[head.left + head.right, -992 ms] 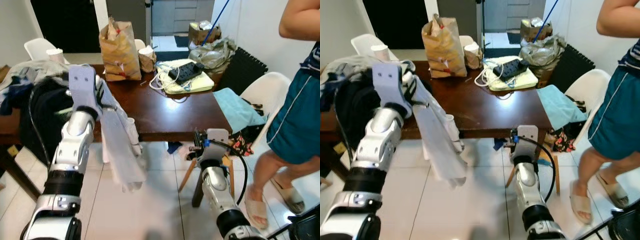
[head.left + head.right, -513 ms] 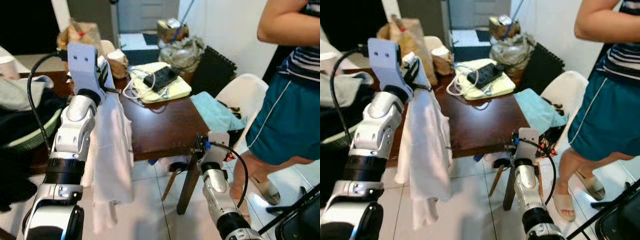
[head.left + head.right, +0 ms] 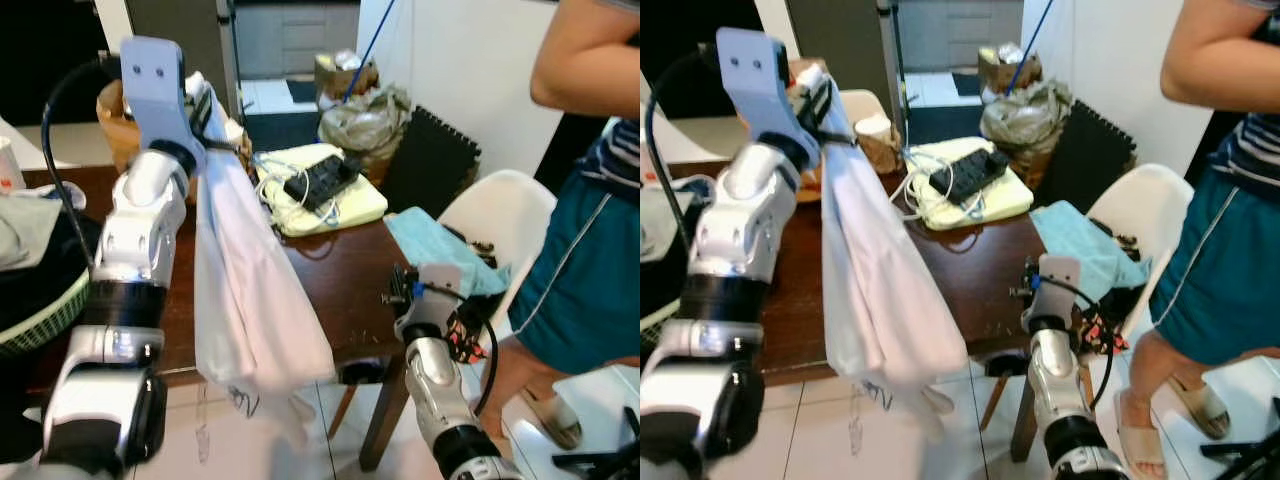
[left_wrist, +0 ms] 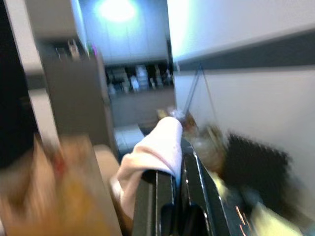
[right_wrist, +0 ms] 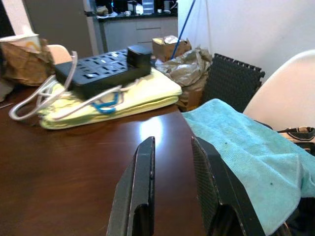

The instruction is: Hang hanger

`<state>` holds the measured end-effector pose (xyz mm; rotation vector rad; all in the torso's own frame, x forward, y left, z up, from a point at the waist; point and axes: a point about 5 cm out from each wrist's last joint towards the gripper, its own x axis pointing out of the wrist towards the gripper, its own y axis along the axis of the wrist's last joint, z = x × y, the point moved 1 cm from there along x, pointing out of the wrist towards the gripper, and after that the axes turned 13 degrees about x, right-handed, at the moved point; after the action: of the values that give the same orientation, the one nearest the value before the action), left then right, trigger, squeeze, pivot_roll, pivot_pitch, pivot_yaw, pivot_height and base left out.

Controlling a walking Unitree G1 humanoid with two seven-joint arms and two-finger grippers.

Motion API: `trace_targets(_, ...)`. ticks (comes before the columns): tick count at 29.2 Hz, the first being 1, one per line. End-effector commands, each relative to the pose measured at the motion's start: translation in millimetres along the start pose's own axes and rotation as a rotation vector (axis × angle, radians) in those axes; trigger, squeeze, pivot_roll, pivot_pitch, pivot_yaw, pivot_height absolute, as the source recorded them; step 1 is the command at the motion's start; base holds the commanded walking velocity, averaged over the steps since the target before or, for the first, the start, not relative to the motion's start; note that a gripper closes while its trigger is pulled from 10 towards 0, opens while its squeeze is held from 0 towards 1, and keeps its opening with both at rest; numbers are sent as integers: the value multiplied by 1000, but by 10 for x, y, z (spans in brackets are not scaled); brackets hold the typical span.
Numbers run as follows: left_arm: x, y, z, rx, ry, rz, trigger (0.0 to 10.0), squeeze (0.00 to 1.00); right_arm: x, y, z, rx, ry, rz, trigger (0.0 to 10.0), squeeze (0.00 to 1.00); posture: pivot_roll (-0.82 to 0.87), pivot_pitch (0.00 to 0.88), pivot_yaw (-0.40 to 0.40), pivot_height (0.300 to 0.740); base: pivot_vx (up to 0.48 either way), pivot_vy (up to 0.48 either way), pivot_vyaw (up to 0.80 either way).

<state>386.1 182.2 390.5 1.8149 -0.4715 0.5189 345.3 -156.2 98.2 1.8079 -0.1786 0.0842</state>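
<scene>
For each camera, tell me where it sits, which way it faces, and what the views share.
Head eyes: look down at the dark wooden table; both silver arms show.
Left wrist: raised, along the left gripper clamping the white garment.
Right wrist: low, along the open right gripper over the table edge.
Shared: the black power strip on the yellow cloth.
</scene>
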Motion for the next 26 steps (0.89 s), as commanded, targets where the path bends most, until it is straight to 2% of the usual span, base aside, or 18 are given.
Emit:
trace_targets(1,107,346,-204,26,50,122,10000,0,3,7,7,7,-4,4,10000,0,71,0,3,740,386,0,0)
trace_targets(5,154,441,-255,18,51,144,10000,0,-7,-5,4,8,-3,1,10000,0,73,0,4,740,383,0,0)
trace_targets(12,194,522,-171,42,13,170,10000,0,-22,-16,7,12,-7,0,10000,0,74,0,7,740,382,0,0)
trace_targets(14,180,462,-53,20,-32,154,10000,0,-33,-28,5,13,-6,-3,10000,0,75,0,14,740,373,0,0)
trace_targets(15,180,462,-53,20,-32,154,10000,0,-33,-28,5,13,-6,-3,10000,0,75,0,14,740,364,0,0)
trace_targets(16,100,261,137,-12,-102,86,10000,0,-45,-40,5,13,-6,-5,10000,0,75,0,26,740,289,0,0)
trace_targets(18,100,261,137,-12,-102,86,10000,0,-45,-40,5,13,-6,-5,10000,0,75,0,26,740,289,0,0)
trace_targets(19,-86,-62,447,-88,-201,-14,10000,0,-57,-56,7,13,-10,-10,10000,0,70,0,35,740,0,0,0)
trace_targets(20,-389,-405,791,-146,-311,-125,10000,0,-71,-69,11,12,-15,-13,10000,0,56,0,43,740,0,0,0)
trace_targets(21,-389,-405,791,-146,-311,-125,10000,0,-71,-69,11,12,-15,-13,10000,0,56,0,43,740,0,0,0)
trace_targets(22,-752,-672,1091,-149,-425,-202,10000,0,-86,-76,21,13,-21,-13,10000,0,46,0,47,740,0,0,0)
trace_targets(23,-1049,-802,1269,-125,-500,-235,10000,0,-109,-83,38,13,-26,-13,10000,0,44,0,48,740,0,0,0)
trace_targets(25,-1049,-802,1269,-125,-500,-235,10000,0,-109,-83,38,13,-26,-13,10000,0,44,0,48,740,0,0,0)
trace_targets(26,-1217,-850,1354,-100,-542,-244,10000,0,-125,-85,50,12,-28,-12,10000,0,44,0,48,740,0,0,0)
